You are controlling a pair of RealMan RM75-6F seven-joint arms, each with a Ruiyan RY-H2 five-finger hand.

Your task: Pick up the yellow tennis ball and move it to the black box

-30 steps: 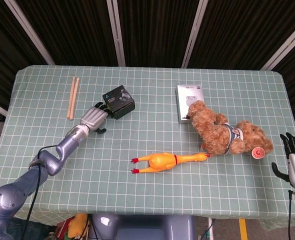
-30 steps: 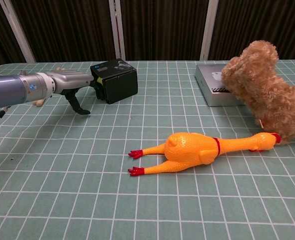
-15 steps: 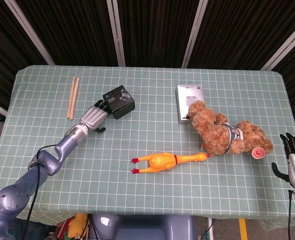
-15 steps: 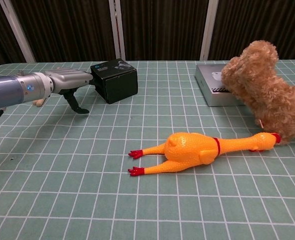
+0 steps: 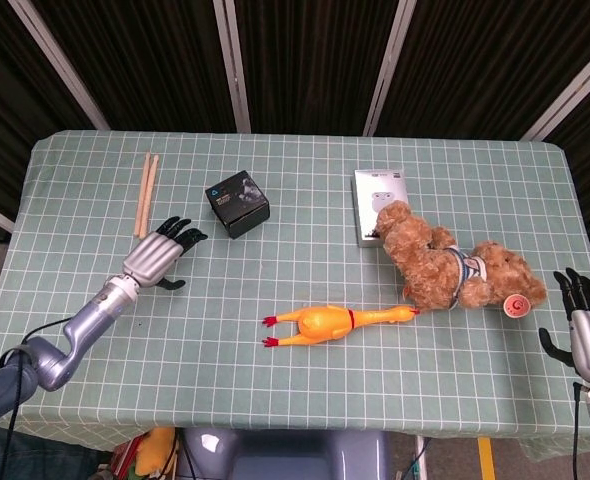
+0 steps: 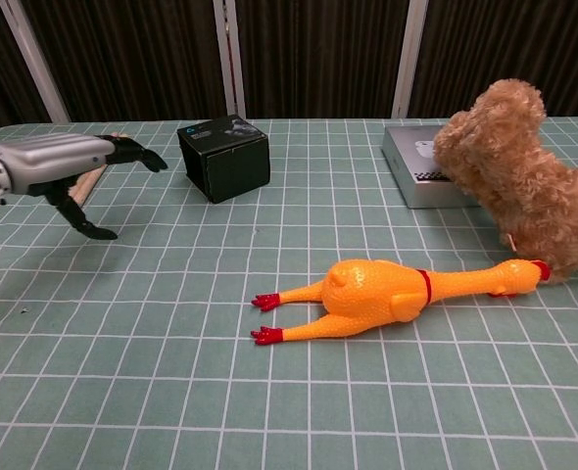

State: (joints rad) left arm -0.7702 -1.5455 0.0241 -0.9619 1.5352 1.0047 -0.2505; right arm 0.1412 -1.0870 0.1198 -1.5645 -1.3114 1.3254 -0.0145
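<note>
The black box point(image 5: 237, 203) point(image 6: 224, 157) stands on the table left of centre. No yellow tennis ball shows in either view. My left hand point(image 5: 156, 254) point(image 6: 69, 166) hovers to the left of the box, apart from it, its fingers spread and nothing in it. At the table's right front corner, my right hand point(image 5: 588, 329) points its fingers level toward the back, spread and holding nothing; the chest view does not show it.
A yellow rubber chicken point(image 5: 330, 322) point(image 6: 387, 289) lies at the middle front. A brown teddy bear point(image 5: 455, 263) point(image 6: 524, 181) lies on the right, partly over a grey flat box point(image 5: 376, 201) point(image 6: 421, 166). Two wooden sticks point(image 5: 146, 192) lie at the far left.
My left hand has drawn back from the black box, moving left and toward the front edge. The box has stayed in place. The right hand has barely moved.
</note>
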